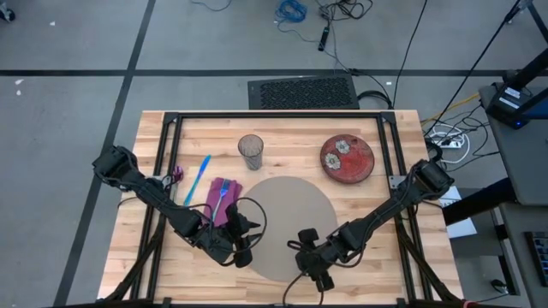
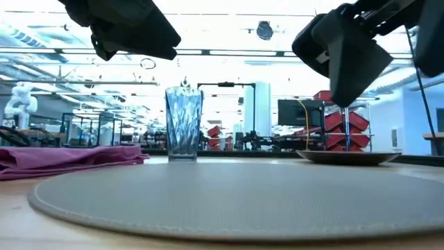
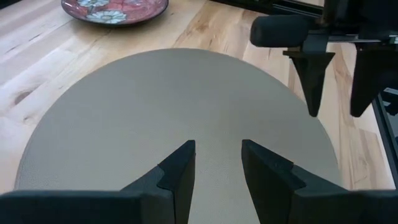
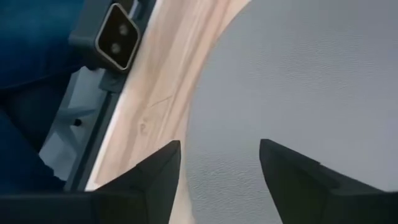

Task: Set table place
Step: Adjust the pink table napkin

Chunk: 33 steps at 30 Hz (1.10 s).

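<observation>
The round grey-tan mat [image 1: 282, 227] lies flat on the light-wood table [image 1: 377, 248], near its front edge. My left gripper [image 3: 217, 163] hovers open over the mat's left part. My right gripper [image 4: 221, 171] hovers open over the mat's near rim, and also shows in the left wrist view [image 3: 333, 87]. Both are clear of the mat in the low view. Behind the mat stand the clear glass [image 1: 250, 151] and the red patterned plate [image 1: 347, 159]. The purple napkin [image 1: 224, 198] lies at the mat's left edge, with blue cutlery [image 1: 199, 178] and a pink piece [image 1: 178, 172] beside it.
The black metal frame [image 1: 274, 115] runs along the table's far edge and sides. A small camera unit [image 4: 115, 37] sits at the table's near edge, beside my right gripper. Bare wood shows right of the mat, in front of the plate.
</observation>
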Tool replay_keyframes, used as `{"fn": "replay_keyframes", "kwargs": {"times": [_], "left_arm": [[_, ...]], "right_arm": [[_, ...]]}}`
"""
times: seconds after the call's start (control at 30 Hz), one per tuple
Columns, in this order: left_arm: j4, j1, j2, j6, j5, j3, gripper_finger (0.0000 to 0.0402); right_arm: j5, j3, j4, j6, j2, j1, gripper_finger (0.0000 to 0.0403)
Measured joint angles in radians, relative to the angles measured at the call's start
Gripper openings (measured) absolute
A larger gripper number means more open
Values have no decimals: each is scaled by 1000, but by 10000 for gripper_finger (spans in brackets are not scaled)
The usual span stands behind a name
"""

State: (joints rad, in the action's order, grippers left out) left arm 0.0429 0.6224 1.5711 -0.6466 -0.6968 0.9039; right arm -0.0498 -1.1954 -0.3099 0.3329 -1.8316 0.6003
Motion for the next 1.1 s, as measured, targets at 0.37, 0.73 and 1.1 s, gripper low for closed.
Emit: {"fn": "replay_keyframes", "kwargs": {"times": [0.37, 0.73, 1.1], "left_arm": [[481, -27, -1, -495, -19, 0, 107], [818, -126, 12, -761, 152, 0, 99], [989, -229, 12, -788, 318, 0, 99]], "right_arm": [[-7, 0, -7, 22, 8, 45, 212], [-8, 0, -25, 6, 8, 57, 212], [-5, 0, -33, -40, 8, 91, 212]]}}
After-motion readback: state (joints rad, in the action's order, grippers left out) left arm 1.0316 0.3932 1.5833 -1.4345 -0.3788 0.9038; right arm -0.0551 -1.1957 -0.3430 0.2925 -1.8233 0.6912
